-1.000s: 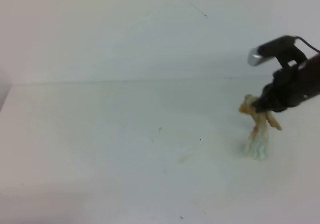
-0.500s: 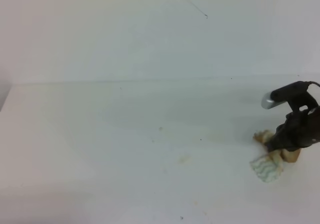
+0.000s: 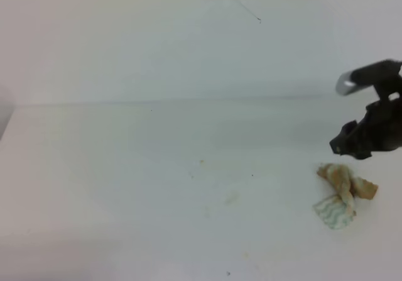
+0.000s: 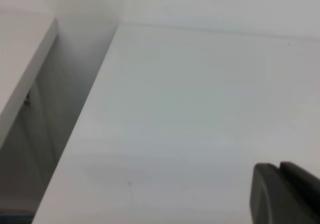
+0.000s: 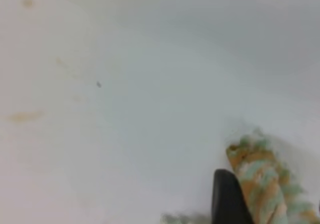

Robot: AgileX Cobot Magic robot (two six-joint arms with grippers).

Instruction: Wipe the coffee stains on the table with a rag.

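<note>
White table, faintly marked. Rag, bunched, is laid near the right edge, released. Right gripper is raised just above it, nothing held; finger spread cannot be judged. Left gripper: opening cannot be told.

The right hand runs off the high view's right edge, its jaws too dark to separate. The right wrist view blurs the rag, cut by the bottom edge. Only a dark corner of the left hand shows.
</note>
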